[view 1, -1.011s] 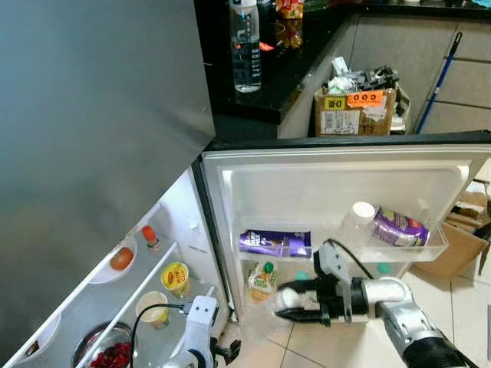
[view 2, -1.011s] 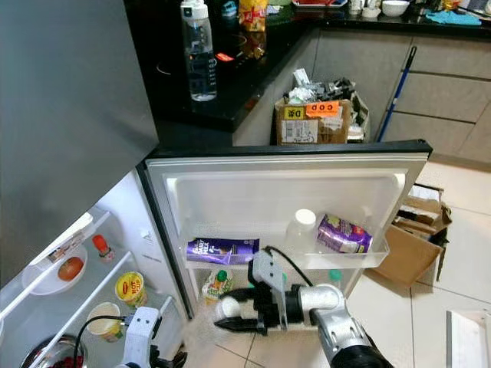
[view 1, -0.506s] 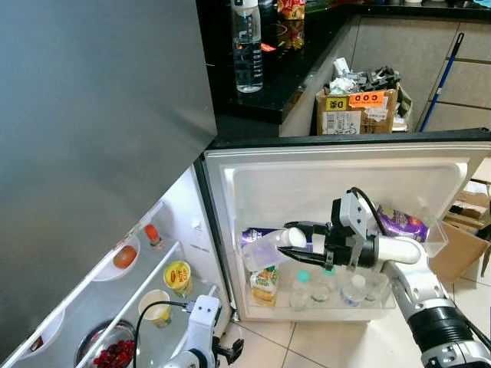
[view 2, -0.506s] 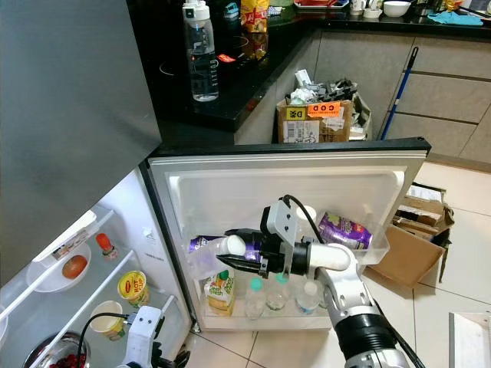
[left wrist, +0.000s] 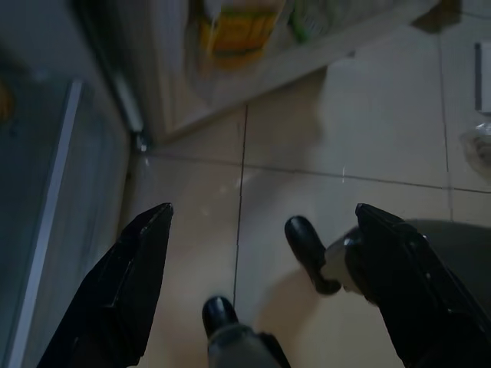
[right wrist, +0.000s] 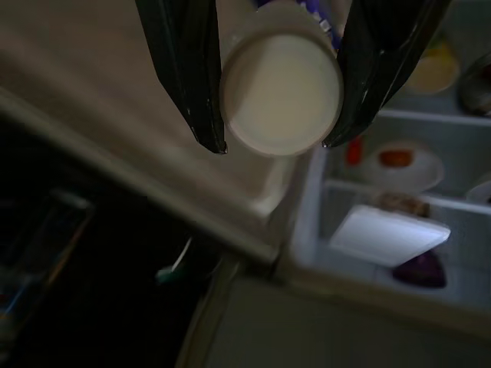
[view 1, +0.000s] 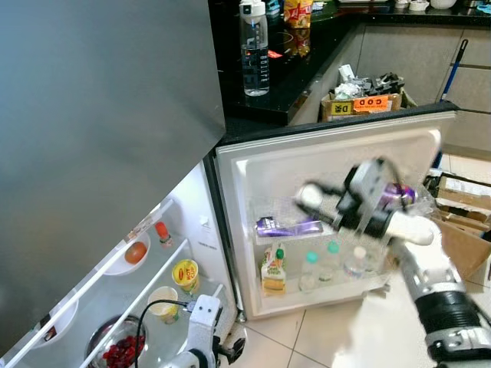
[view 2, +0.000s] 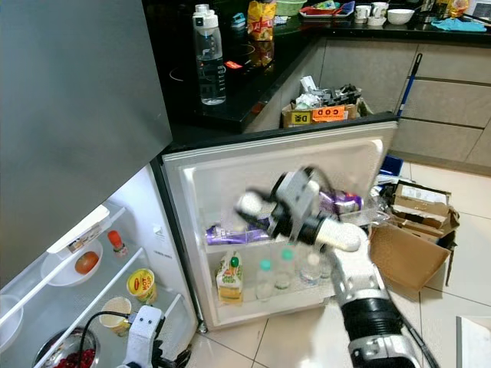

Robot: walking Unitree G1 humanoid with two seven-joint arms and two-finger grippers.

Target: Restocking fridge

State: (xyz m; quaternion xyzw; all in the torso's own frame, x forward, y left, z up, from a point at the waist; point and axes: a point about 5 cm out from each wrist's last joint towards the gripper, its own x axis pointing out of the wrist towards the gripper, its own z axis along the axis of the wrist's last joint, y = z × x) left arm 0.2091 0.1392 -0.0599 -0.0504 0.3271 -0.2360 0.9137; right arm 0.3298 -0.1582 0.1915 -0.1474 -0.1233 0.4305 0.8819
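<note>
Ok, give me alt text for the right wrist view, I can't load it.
The right gripper is shut on a white-capped bottle, cap facing the camera between the two black fingers. Behind it, dim and blurred, is the open fridge with shelves holding a red-capped bottle and a white tray.

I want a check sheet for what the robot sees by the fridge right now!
Surface: beige tiled floor; black counter.
Job's things: open fridge door with small bottles, a juice carton and a purple packet; white-capped bottle.
Clutter: cardboard box of rubbish, water bottle.
Grippers: right gripper shut on the white-capped bottle at the door; left gripper open, hanging low over the floor.
Cables: black cable by the left arm.
Surroundings: fridge shelves with a tomato and yellow cups.
</note>
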